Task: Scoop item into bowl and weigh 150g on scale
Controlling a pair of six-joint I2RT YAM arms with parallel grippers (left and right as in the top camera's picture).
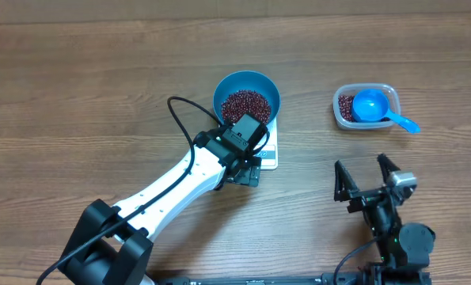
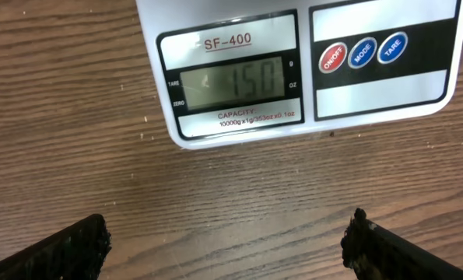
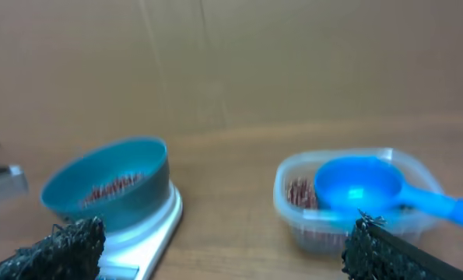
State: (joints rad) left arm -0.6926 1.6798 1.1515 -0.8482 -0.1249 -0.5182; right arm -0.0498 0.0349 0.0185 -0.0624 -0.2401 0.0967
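Left wrist: scale lies just ahead of the spread left gripper.

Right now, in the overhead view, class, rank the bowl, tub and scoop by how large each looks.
1. bowl: widest, though raised on the scale, so nearer the camera.
2. tub: close behind.
3. scoop: lying in the tub.

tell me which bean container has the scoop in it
The clear plastic tub on the right: the blue scoop lies in it. The round blue bowl holds only beans and sits on the scale.
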